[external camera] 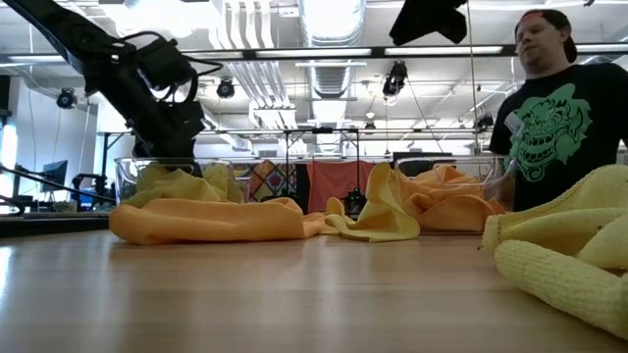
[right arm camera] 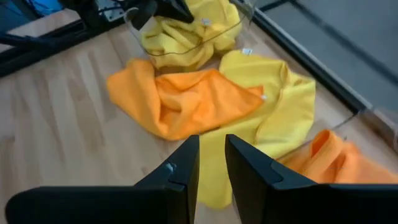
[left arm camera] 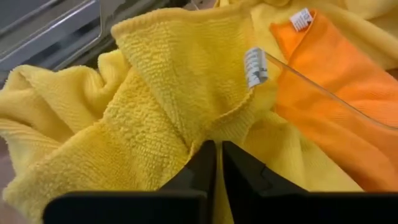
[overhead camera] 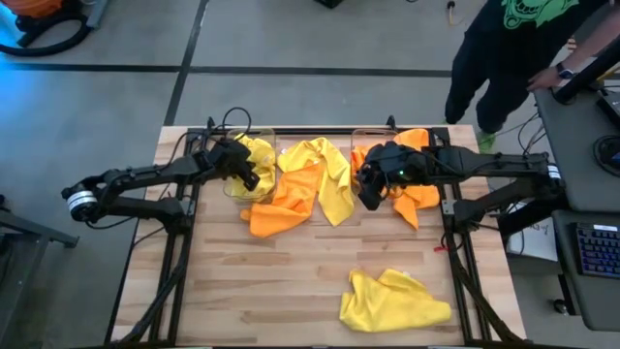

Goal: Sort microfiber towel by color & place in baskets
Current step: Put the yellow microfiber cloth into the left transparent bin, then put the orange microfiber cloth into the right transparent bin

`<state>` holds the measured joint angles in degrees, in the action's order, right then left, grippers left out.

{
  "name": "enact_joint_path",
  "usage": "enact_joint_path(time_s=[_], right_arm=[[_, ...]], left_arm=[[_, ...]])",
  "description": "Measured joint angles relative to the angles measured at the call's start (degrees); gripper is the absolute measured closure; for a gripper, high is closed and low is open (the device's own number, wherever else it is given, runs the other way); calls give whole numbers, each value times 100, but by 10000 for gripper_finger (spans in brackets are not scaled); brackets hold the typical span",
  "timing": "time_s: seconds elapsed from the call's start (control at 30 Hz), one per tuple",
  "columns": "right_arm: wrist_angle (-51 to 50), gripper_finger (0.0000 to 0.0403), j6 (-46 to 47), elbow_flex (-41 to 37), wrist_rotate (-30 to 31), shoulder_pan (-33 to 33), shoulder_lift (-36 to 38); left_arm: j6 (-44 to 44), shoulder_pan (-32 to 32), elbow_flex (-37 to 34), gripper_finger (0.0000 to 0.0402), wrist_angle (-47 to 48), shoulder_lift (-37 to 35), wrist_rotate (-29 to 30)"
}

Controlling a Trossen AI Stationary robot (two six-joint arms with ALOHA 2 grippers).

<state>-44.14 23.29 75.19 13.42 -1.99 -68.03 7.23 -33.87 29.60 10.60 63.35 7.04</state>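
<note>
Our left tool (left arm camera: 214, 163) sits closed and empty over yellow towels (overhead camera: 257, 155) in the left basket (overhead camera: 238, 190). Right tool (right arm camera: 211, 163), fingers narrowly parted and holding nothing, hovers by the orange-filled right basket (external camera: 500, 186). Next: pinch the loose yellow towel (right arm camera: 273, 112) on the worktop (overhead camera: 271, 291) at one fold, avoiding the orange towel (right arm camera: 180, 102) beside it.

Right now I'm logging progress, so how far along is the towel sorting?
Done: yellow towels fill the left basket, orange ones the right basket. In hand: nothing visibly gripped; the left gripper, shut, sits over the yellow pile, and the right gripper hovers slightly open. Left: an orange towel and a yellow towel between the baskets, plus another yellow towel near the table's front.
</note>
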Motion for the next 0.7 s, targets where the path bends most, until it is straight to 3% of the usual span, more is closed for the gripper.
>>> enact_joint_path(time_s=[0.23,0.43,0.7], right_arm=[[-772,298,537,247,-48,8,1],[-1313,262,1105,272,-228,40,-2],[-1823,229,1971,158,-675,331,-9]], left_arm=[[-230,1,460,297,711,-11,0],[-518,0,1282,217,1874,-85,8],[-398,91,2358,183,2703,-311,9]])
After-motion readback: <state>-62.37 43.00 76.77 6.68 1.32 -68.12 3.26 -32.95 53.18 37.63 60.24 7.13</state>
